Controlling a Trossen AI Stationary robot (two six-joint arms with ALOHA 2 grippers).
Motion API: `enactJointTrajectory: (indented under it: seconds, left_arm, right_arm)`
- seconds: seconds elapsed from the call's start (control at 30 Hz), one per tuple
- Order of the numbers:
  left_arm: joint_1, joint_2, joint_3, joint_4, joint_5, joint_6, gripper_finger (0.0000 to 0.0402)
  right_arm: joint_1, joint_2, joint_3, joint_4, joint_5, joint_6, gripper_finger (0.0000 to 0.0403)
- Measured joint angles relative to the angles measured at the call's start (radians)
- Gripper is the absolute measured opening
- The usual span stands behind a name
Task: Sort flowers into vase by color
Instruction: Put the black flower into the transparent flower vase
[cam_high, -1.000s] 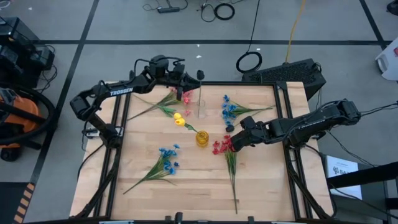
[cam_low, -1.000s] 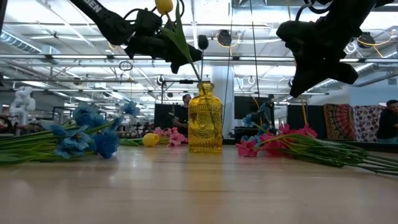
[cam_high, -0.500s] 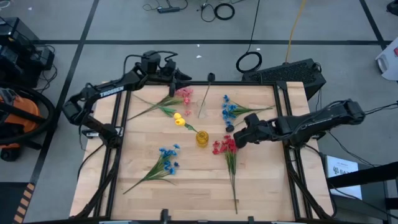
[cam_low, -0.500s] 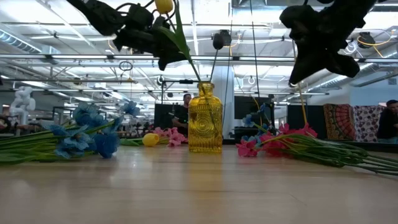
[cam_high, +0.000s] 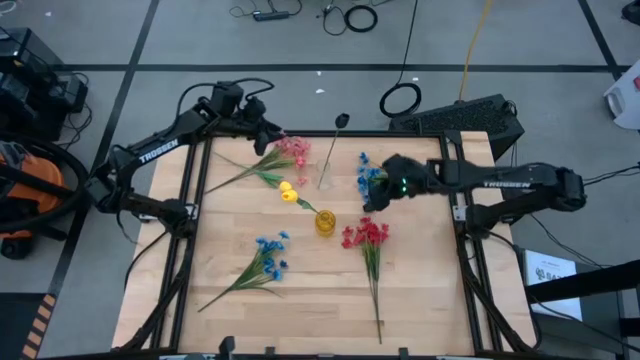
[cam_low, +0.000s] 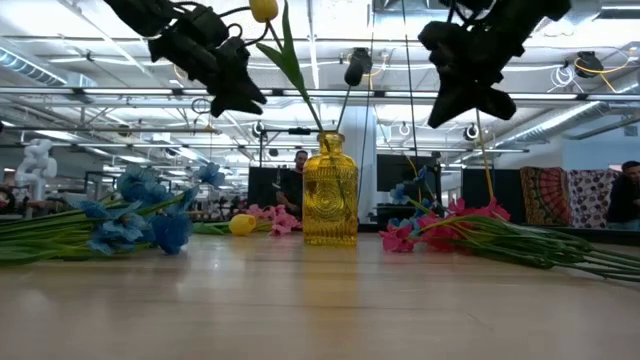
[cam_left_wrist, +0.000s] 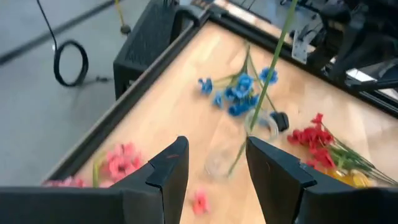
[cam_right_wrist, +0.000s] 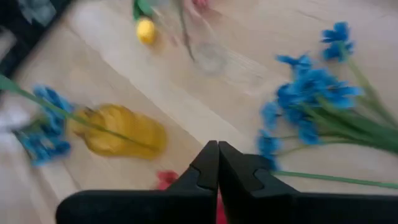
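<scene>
— What lies around the wooden table (cam_high: 420, 290)?
— Grey floor (cam_high: 100, 40) crossed by dark lines, with cables and a black cable coil (cam_high: 400, 100).
— And beyond it?
— A hall with ceiling lights (cam_low: 60, 140), a patterned hanging cloth (cam_low: 545, 195), and a person (cam_low: 628, 195) at the right edge.

Wooden table (cam_high: 420, 290), floor cables (cam_high: 400, 100).

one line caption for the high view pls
Yellow vase mid-table among scattered flowers; left gripper and right gripper above.
</scene>
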Motion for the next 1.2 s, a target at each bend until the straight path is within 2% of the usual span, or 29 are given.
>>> enactJointTrajectory:
  seconds: [0.17,0.37,0.6,0.73,0.97,1.2]
  left_arm:
    - [0.006,0.001,0.0,-0.086,0.0,0.0,0.0166]
    - [0.006,0.0,0.0,-0.089,0.0,-0.025,0.0166]
    - [0.006,0.0,0.0,-0.103,-0.03,-0.117,0.0166]
    - [0.006,0.0,0.0,-0.105,-0.04,-0.17,0.0166]
    - [0.006,0.0,0.0,-0.104,-0.092,-0.219,0.0166]
    - [0.006,0.001,0.0,-0.105,-0.126,-0.27,0.0166]
  right_arm:
    - [-0.146,0.058,0.132,-0.155,-0.103,-0.282,0.0]
    - [-0.314,0.176,0.277,-0.359,-0.214,-0.61,0.0]
    - [-0.393,0.3,0.287,-0.563,-0.255,-0.961,0.0]
    - [-0.396,0.329,0.225,-0.531,-0.257,-1.096,0.0]
    - [-0.396,0.338,0.085,-0.376,-0.262,-1.222,0.0005]
    - [-0.395,0.338,-0.02,-0.293,-0.261,-1.315,0.005]
